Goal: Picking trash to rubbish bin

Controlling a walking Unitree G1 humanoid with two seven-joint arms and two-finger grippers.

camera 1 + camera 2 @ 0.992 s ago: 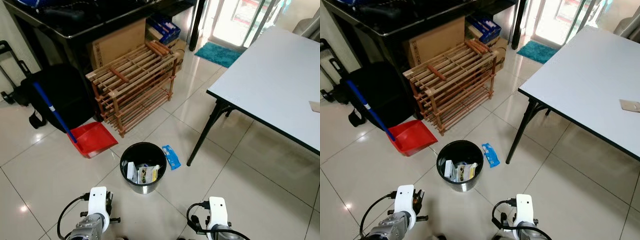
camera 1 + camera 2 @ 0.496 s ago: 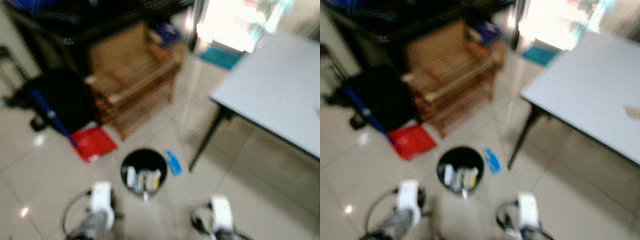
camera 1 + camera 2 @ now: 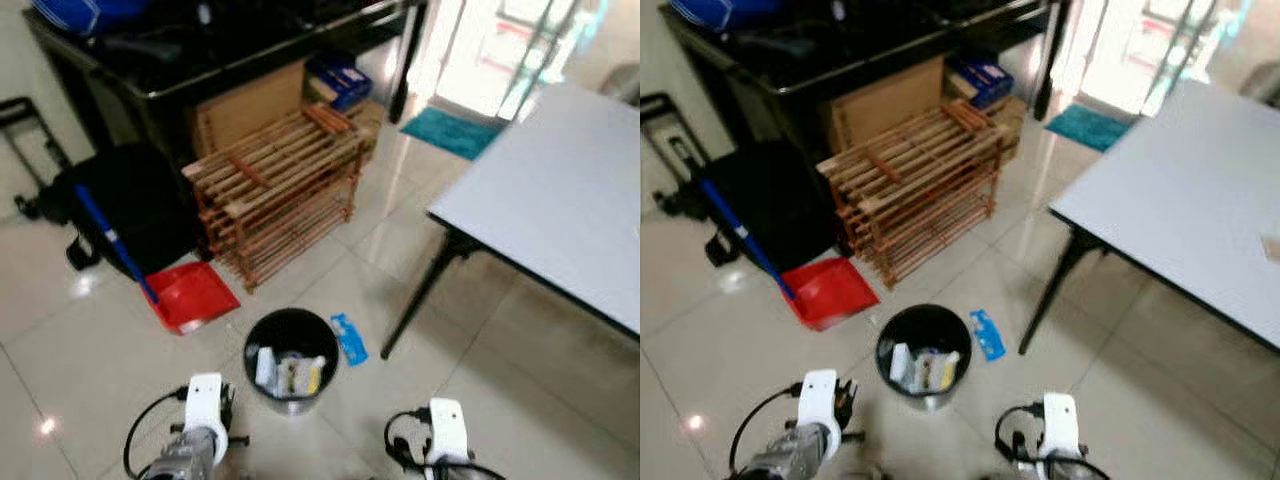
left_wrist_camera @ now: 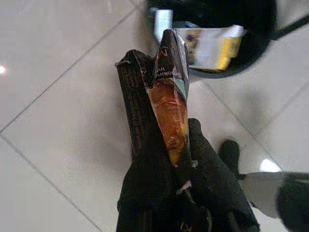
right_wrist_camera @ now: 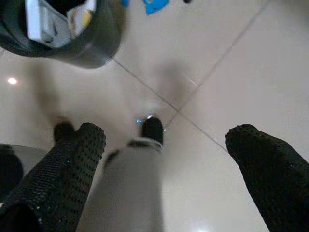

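A round black rubbish bin stands on the tiled floor just ahead of me, with white and yellow cartons inside. A blue wrapper lies flat on the floor beside the bin's right side. My left gripper is shut on a crumpled dark packet with an orange picture, held low over the floor close to the bin. My right gripper hangs open above the tiles with nothing between its fingers, the bin and the blue wrapper ahead of it. Both wrists show at the lower edge of the eye views.
A red dustpan with a blue handle lies left of the bin. A wooden slatted rack stands behind it, under a black desk with a cardboard box. A black bag sits at the left. A grey table on black legs fills the right.
The camera has shifted and blurred in between; the whole scene now sits slightly lower and further right in the picture. The bin and wrapper keep their places relative to each other, but both wrists are now nearer to them.
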